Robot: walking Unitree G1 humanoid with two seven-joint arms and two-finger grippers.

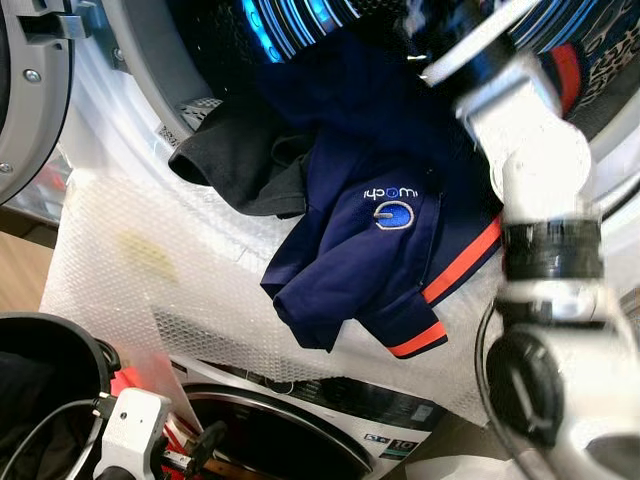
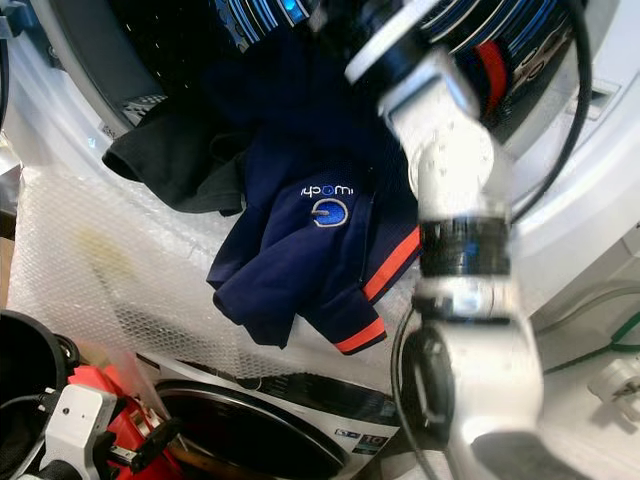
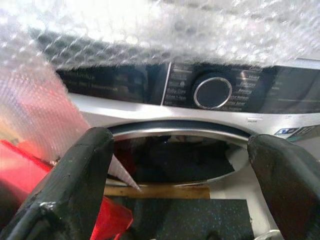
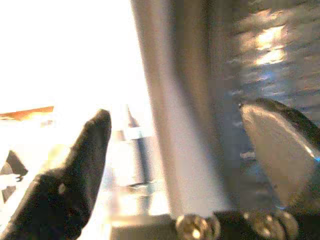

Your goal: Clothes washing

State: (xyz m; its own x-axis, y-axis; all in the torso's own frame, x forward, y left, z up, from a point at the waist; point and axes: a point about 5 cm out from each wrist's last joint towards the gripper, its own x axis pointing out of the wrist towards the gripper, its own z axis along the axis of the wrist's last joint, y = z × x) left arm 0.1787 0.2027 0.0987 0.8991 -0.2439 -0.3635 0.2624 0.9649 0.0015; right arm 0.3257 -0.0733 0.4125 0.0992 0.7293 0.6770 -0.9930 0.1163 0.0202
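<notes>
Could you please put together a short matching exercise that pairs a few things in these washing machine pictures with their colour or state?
Column one:
1. jacket
2. black garment
3. left pincer
4. bubble wrap

Column two:
A. open, fingers spread, pointing at the lower machine's door
B. navy with orange stripes, hanging out of the drum opening
C. clear, spread over the top of the lower machine
D. dark, bunched at the drum's rim beside the navy one

Pairs: 1-B, 2-D, 3-A, 4-C

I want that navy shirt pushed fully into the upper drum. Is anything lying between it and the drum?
Nothing solid blocks it. The navy shirt hangs out over the door opening's lip, beside a black garment that also spills out. The drum's shiny metal rings show behind. The right arm reaches in alongside.
</notes>
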